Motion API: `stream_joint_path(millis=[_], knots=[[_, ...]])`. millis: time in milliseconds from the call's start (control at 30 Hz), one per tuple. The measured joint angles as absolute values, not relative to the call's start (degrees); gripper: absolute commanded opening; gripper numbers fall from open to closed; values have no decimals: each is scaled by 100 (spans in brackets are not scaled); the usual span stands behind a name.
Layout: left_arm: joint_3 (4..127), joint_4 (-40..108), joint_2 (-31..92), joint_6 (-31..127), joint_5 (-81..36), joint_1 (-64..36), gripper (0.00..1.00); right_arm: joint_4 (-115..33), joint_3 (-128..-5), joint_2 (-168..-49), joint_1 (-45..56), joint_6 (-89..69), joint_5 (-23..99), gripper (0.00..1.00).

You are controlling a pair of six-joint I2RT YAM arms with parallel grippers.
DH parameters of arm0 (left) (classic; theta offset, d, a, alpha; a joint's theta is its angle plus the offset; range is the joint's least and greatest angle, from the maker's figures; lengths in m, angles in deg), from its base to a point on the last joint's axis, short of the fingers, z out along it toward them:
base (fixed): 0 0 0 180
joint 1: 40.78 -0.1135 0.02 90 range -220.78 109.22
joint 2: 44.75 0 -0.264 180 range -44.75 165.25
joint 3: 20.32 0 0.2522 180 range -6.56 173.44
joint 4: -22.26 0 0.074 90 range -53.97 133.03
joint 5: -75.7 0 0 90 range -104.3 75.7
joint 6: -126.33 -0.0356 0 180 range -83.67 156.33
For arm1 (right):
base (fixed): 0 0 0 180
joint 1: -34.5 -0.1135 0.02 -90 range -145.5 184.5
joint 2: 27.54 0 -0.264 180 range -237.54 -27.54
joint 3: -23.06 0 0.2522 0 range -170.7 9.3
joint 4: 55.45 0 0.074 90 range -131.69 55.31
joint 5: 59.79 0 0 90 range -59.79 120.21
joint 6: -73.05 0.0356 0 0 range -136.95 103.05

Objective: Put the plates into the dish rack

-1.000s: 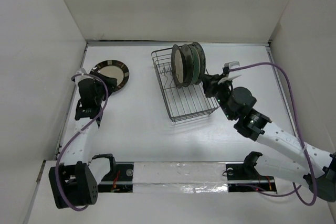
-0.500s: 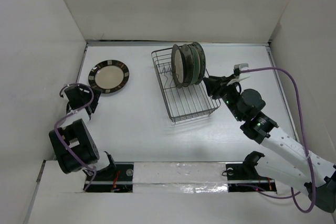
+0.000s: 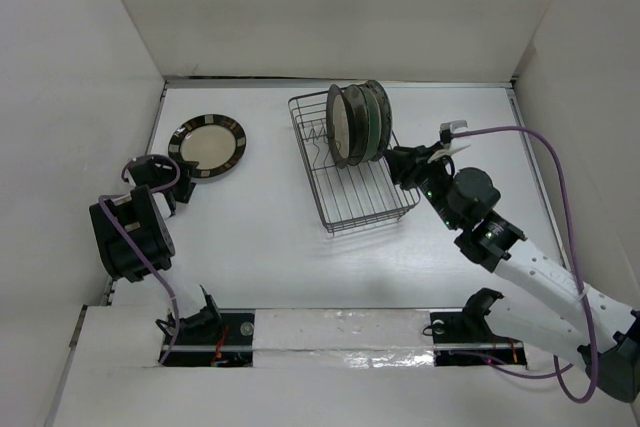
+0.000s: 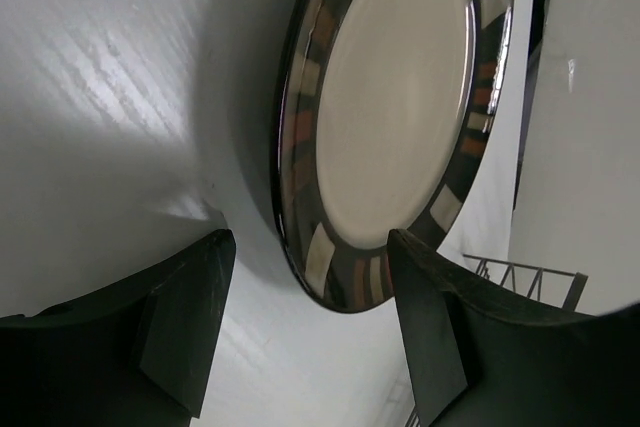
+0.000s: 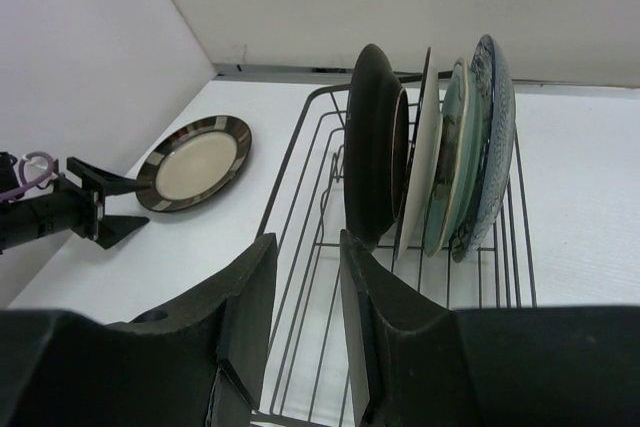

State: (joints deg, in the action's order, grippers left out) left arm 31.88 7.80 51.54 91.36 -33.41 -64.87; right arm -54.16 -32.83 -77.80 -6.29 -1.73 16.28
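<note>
Four round plates (image 3: 355, 125) stand edgewise in the dark wire dish rack (image 3: 358, 205), a striped-rim plate (image 3: 208, 144) lies outside; left gripper (image 4: 310, 242) gapes, right gripper (image 5: 308, 239) barely parted, both empty.

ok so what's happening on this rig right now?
Two arms are loading a wire dish rack. Four plates stand upright at its far end. A striped-rim plate lies flat on the table at far left. The left gripper is open, facing that plate's rim and holding nothing. The right gripper sits empty, slightly open, at the rack's right side.
</note>
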Motion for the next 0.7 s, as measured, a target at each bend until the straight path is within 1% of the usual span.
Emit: stream_joint_path(millis=[367,467,500,567,600,667,700], knots=[[3489,482,5583,9457,-3190,-6207,53,-5419,-3184,-7559,-566,-166,1604,35],[3631,430,5747,9577,-3114,-6094,48,-5419,-3182,-7557,-564,-164,1601,35],[3660,437,5766,9597,-3063,-6054,41,-5419,-3182,-7557,-564,-164,1601,35],[3664,465,5786,9605,-2941,-5987,31,-5419,-3176,-7550,-564,-159,1601,35],[3642,472,5790,9623,-2913,-5971,24,-5419,-3171,-7541,-564,-153,1601,34],[3526,393,5793,9636,-2862,-5947,19,-5419,-3154,-7509,-564,-148,1601,34],[3461,334,5793,9671,-2856,-5947,14,-5414,-3141,-7485,-564,-146,1604,34]])
